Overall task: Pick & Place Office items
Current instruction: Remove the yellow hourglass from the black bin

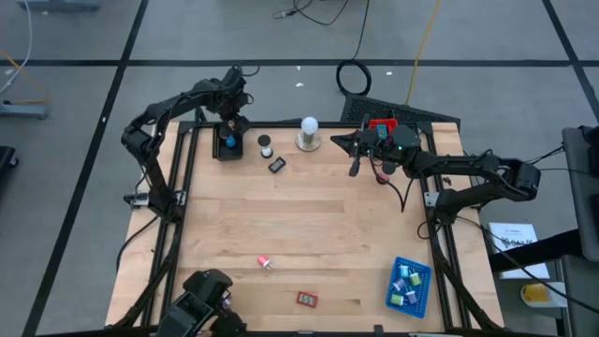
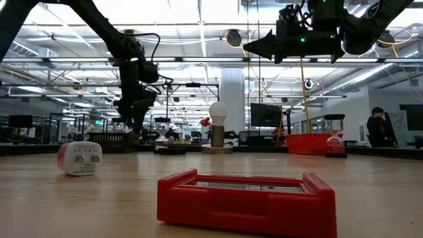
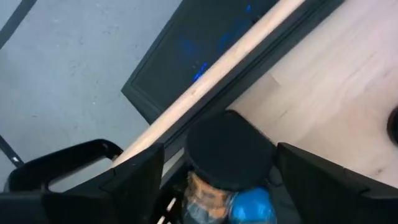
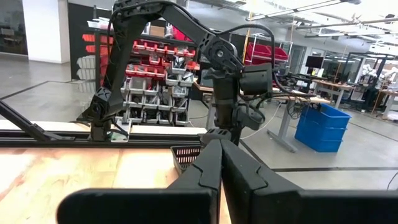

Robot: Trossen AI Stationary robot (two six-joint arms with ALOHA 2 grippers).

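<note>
Table (image 1: 309, 220): pale wood grain, black frame.
Tray (image 1: 409, 285) at five o'clock: blue, with teal and white pieces.
Tray (image 1: 381, 125) at one o'clock: red.
Tray (image 1: 227, 145) at eleven o'clock: black, blue piece inside.
Block (image 1: 307, 299) at six o'clock: red.
Ball (image 1: 309, 124): white, grey base.

Your left gripper (image 1: 227, 131) over black tray (image 1: 227, 146), far-left of white ball (image 1: 308, 124); right gripper (image 1: 344, 142) just right of ball; blue tray (image 1: 409, 286) near corner.
</note>
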